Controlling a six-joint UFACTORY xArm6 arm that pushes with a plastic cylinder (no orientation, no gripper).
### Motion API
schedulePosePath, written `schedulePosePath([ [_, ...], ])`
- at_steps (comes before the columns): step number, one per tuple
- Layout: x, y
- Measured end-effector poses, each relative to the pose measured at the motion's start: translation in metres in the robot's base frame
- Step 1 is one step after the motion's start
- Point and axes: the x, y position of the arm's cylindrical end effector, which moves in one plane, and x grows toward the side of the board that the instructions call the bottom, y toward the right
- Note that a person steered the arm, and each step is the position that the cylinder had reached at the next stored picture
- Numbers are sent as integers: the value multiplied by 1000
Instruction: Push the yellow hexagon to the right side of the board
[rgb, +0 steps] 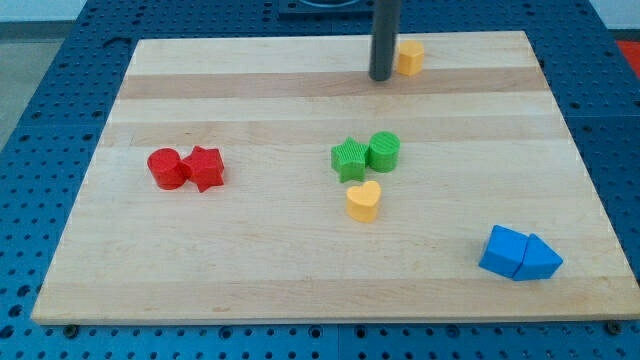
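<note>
The yellow hexagon (409, 57) sits near the view's top edge of the wooden board (250, 260), a little right of centre. My tip (381, 77) rests on the board just left of the hexagon, close to it or touching its left side; I cannot tell which. The dark rod rises out of the view's top.
A green star-like block (350, 159) and a green cylinder (384, 151) touch at mid-board, with a yellow heart (364, 201) just below. A red cylinder (166, 168) and red star-like block (205, 167) sit at the left. A blue cube (503, 250) and blue triangle (541, 260) lie at the bottom right.
</note>
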Motion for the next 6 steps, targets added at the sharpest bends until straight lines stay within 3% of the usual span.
schedulePosePath([
  [1,-18,-26],
  [6,-21,91],
])
